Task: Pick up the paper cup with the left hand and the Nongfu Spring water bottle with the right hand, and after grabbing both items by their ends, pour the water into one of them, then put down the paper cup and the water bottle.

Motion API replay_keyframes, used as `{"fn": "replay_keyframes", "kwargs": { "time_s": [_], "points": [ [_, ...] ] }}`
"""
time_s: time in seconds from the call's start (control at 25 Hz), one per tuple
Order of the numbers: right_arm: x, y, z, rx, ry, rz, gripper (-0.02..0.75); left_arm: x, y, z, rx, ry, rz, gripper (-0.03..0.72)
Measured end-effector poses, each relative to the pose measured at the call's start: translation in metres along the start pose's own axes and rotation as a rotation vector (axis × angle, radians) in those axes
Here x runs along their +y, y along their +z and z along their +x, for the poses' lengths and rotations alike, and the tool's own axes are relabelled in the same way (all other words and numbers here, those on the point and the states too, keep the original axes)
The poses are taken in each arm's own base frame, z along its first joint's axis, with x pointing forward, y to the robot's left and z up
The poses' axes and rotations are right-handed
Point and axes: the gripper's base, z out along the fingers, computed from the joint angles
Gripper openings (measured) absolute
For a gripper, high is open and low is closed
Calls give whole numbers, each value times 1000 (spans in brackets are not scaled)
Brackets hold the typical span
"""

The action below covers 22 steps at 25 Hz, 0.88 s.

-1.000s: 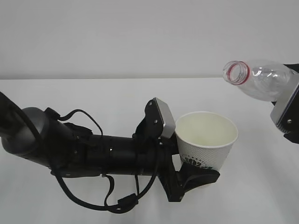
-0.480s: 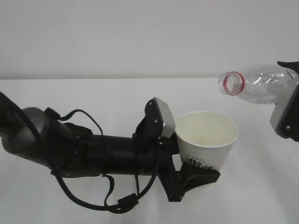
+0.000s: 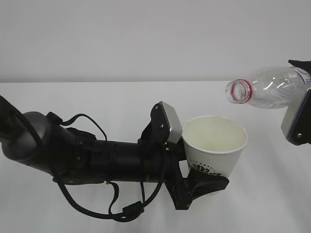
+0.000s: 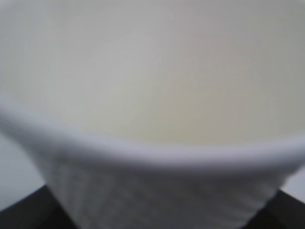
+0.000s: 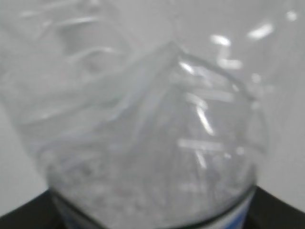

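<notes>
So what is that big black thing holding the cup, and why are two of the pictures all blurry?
The black thing is a robot arm. This robot has two arms, each ending in a grasping part called an end effector. The wide picture is taken by a camera standing in front of the white table. In it, the left end effector holds the paper cup upright by its bottom. At the right edge, the right end effector holds the water bottle tipped on its side, its open mouth pointing left, up beside the cup. No water shows pouring. The blurry pictures come from small cameras on each wrist. They sit very close: one sees mostly the cup's rim, the other the clear bottle.
</notes>
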Motion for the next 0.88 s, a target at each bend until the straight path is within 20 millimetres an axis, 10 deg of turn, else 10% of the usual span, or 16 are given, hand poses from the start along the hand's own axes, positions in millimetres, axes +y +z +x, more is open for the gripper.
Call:
{"fn": "replay_keyframes", "kwargs": {
  "time_s": [0.88],
  "points": [
    [-5,0,0,6,-50,55,441,-1,0,-2,-21,-20,14,543]
  ]
}}
